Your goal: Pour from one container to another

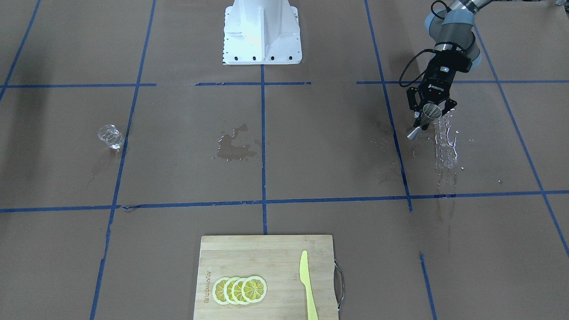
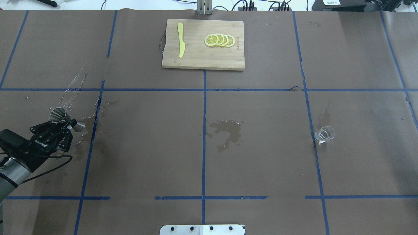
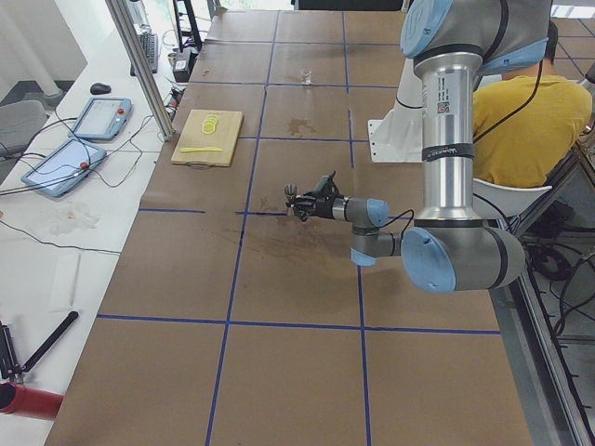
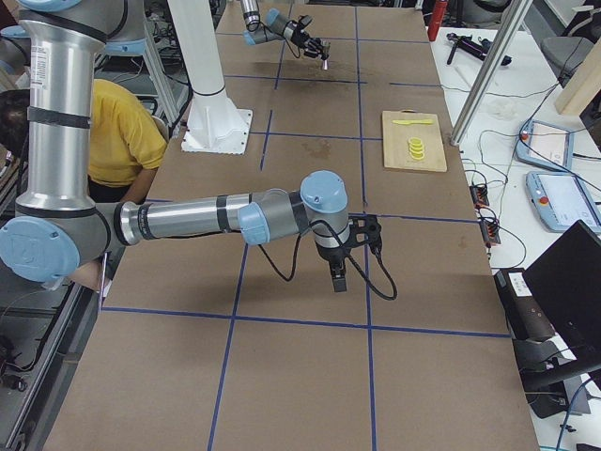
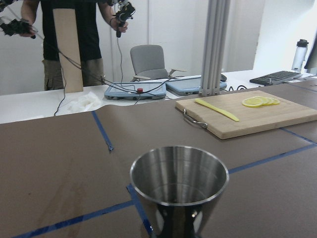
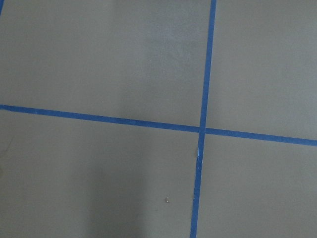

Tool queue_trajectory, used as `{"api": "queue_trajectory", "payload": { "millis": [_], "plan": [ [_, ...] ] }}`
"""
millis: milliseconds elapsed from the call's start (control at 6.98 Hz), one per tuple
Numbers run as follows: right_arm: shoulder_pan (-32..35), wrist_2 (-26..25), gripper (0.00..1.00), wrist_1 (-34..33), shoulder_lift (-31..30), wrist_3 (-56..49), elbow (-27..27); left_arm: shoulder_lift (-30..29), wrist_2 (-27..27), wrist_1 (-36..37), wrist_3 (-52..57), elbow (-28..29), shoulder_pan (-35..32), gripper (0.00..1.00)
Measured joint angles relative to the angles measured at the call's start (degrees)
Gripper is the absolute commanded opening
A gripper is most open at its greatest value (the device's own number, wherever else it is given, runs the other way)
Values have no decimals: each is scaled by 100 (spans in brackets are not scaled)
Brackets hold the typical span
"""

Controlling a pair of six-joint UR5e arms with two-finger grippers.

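The steel jigger (image 1: 423, 121) is held at its narrow waist by my left gripper (image 1: 429, 114), which is shut on it. It is lifted and tilted, low above the table at my left side (image 2: 65, 118). In the left wrist view its upper cone (image 5: 179, 184) fills the bottom centre, and its bowl looks empty. The small clear tumbler (image 1: 110, 136) sits alone far off on my right side (image 2: 324, 134), with no gripper near it. My right gripper (image 4: 338, 274) shows only in the exterior right view, pointing down over bare paper; it is wide open.
Water streaks (image 1: 446, 144) wet the paper beside the jigger, and a dark puddle (image 2: 227, 128) lies mid-table. At the far edge a wooden cutting board (image 2: 196, 60) carries lemon slices (image 2: 219, 40) and a yellow knife (image 2: 181, 44). An operator in yellow (image 3: 535, 121) sits behind the robot base (image 1: 262, 31).
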Motion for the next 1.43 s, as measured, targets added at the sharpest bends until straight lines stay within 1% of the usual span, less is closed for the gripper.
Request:
{"api": "queue_trajectory", "payload": {
  "millis": [143,286,430,573,716,859,1003,1146,1289,1432],
  "plan": [
    [0,-2,100,0,0,2,-5,-14,-443,-496,475,-11,-8,0],
    [0,-3,100,0,0,2,-8,-57,-837,-770,678,-25,-22,0],
    [0,-3,100,0,0,3,-12,-137,-1262,-857,746,-35,-82,0],
    [0,-3,100,0,0,1,-15,-241,-1928,-870,782,-38,-264,0],
    [0,-5,100,0,0,-3,-17,-400,-2866,-837,956,-36,-615,0],
    [0,-8,100,0,-1,-3,-18,-647,-3828,-683,1342,-26,-1035,0],
    [1,-15,100,0,-5,0,-21,-1016,-4624,-285,1786,-16,-1409,0],
    [8,-21,100,0,-7,2,-24,-1420,-5122,222,2132,-14,-1646,0],
    [13,-23,100,0,-6,2,-26,-1806,-5361,760,2317,-1,-1763,0],
    [18,-25,100,0,0,1,-27,-2219,-5482,1284,2394,14,-1808,0]
  ]
}}
